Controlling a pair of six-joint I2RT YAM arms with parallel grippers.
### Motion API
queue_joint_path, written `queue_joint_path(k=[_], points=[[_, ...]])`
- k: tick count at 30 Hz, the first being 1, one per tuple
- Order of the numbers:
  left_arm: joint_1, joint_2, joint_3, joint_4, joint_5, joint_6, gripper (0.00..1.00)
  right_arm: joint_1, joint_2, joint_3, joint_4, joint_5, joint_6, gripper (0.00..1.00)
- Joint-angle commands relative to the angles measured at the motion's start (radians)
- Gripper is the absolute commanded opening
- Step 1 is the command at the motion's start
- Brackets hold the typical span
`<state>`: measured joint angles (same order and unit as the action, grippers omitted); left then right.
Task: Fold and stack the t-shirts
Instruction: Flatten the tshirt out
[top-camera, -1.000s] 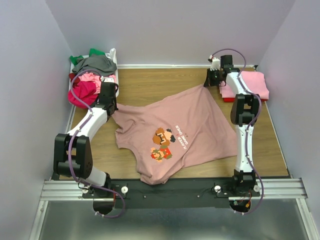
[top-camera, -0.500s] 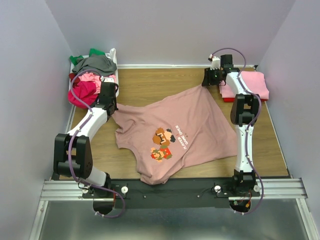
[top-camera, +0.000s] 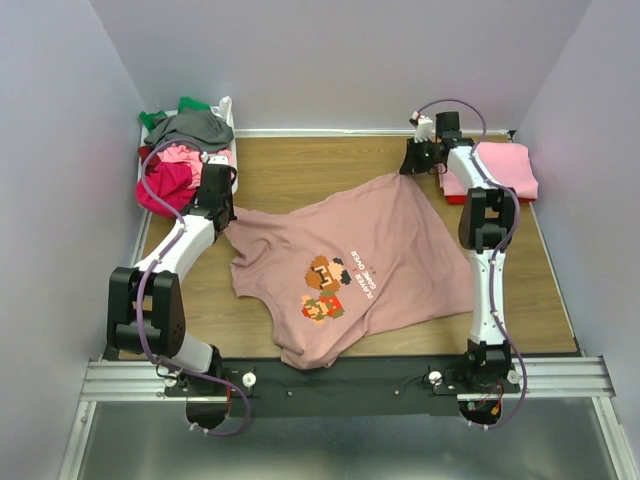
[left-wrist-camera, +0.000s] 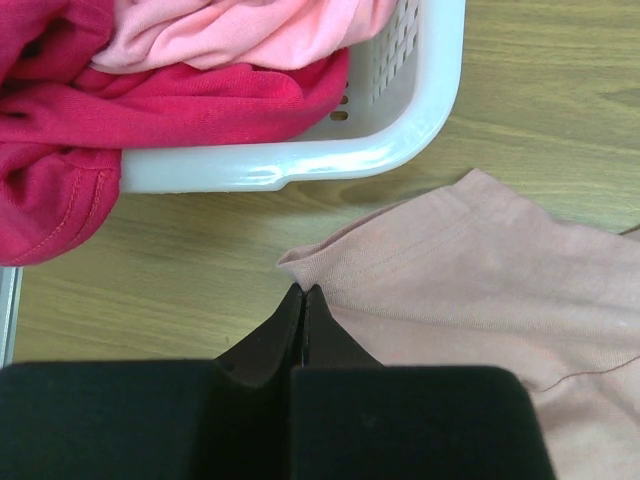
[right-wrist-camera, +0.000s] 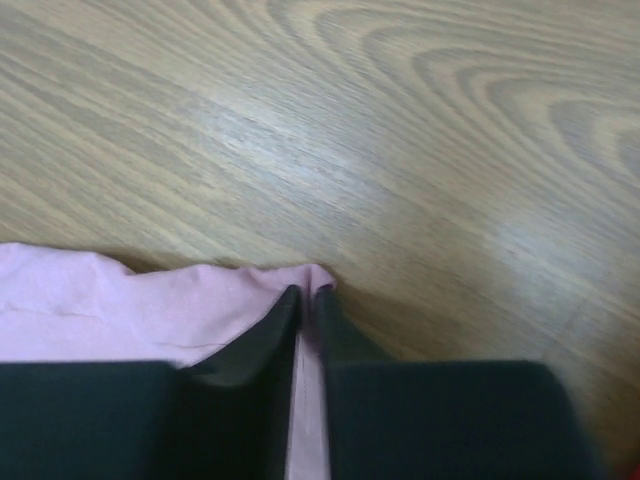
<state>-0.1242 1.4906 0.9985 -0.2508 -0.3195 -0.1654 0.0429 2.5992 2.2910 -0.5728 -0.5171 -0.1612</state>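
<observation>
**Pinched at both corners**

Looking at the dusty-pink t-shirt (top-camera: 340, 270) spread mid-frame on the wooden table (top-camera: 300, 165), pixel print facing up (text sideways from the top camera). Got the left gripper (left-wrist-camera: 301, 290) clamped tight on its left corner, just beside the white basket (left-wrist-camera: 440, 90) of loose tees (top-camera: 180, 160) at upper left. Seems to have the right gripper (right-wrist-camera: 307, 292) nipping the far corner too, with a thin strip of pink between near-closed fingers. Also spotting a folded bright pink tee (top-camera: 505, 168) at upper right.
</observation>
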Motion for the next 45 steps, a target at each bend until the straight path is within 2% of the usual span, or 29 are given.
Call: queue_joint_path(k=[1,2,7,11,16,21,25,29,35,40,45], points=[[0.008,-0.003,-0.008,0.024,0.023,0.003,0.00,0.011,-0.014,-0.039,-0.025,-0.029,-0.020,0.03],[0.008,-0.004,-0.008,0.024,0.025,0.004,0.00,0.011,-0.028,-0.039,-0.025,-0.018,-0.027,0.00],[0.008,-0.026,-0.008,0.036,0.034,0.010,0.00,0.011,-0.126,-0.045,-0.024,-0.020,-0.024,0.00],[0.008,-0.102,-0.018,0.059,0.040,0.018,0.00,0.012,-0.286,-0.125,-0.022,-0.060,-0.012,0.01],[0.008,-0.200,-0.023,0.070,0.080,0.010,0.00,0.022,-0.567,-0.327,-0.022,-0.092,-0.015,0.00],[0.008,-0.357,0.002,0.056,0.145,-0.009,0.00,0.028,-0.812,-0.403,-0.030,-0.048,-0.046,0.00],[0.008,-0.484,0.101,0.051,0.219,-0.032,0.00,0.028,-0.982,-0.349,-0.065,0.020,-0.116,0.00],[0.008,-0.618,0.276,0.094,0.276,-0.088,0.00,0.028,-1.119,-0.268,-0.096,0.045,-0.195,0.00],[0.006,-0.668,0.566,0.137,0.376,-0.186,0.00,0.028,-1.280,-0.102,-0.116,0.097,-0.281,0.00],[0.006,-0.685,0.724,0.182,0.393,-0.246,0.00,0.028,-1.326,0.175,-0.108,0.163,-0.267,0.00],[0.008,-0.701,0.882,0.199,0.362,-0.231,0.00,0.029,-1.412,0.206,0.023,0.291,-0.262,0.00]])
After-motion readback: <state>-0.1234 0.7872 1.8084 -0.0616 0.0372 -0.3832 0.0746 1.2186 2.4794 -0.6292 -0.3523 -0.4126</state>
